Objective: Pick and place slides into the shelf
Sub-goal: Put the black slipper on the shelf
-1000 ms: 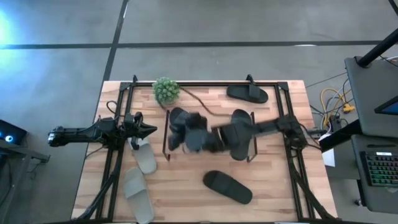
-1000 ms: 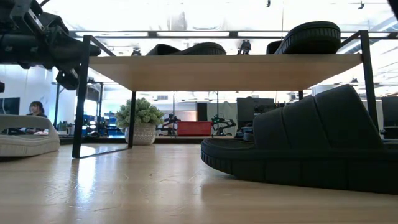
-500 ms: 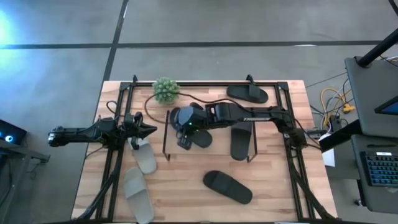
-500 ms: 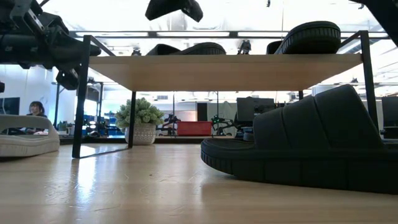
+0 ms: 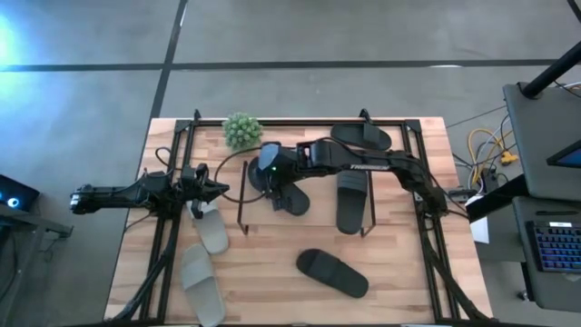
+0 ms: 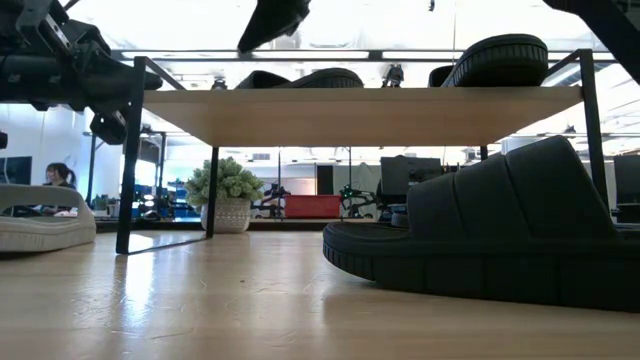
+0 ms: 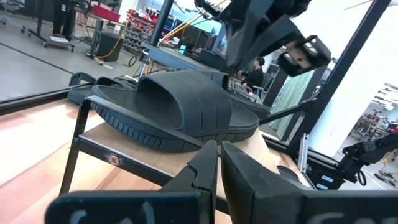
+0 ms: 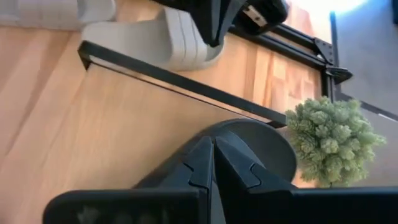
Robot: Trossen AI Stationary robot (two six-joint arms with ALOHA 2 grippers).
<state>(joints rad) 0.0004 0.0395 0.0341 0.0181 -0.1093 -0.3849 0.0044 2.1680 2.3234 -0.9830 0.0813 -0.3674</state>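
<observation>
Two black slides lie soles down on the shelf's pale top board. My right gripper is shut and slants down over the left one's end, clear of it in the low view. Another black slide lies on the table near the front, and a third at the far right. Two pale slides lie at the near left. My left gripper waits shut and level at the table's left.
A small potted plant stands at the far edge just behind the shelf. Black rail frames run along the table's left and right sides. The shelf's thin dark legs stand on the tabletop, with open room beneath the board.
My right arm has swung toward the table's far edge above the shelf's left part, come a little lower, and rolled its wrist. The black slides on the shelf have stayed where they were.
</observation>
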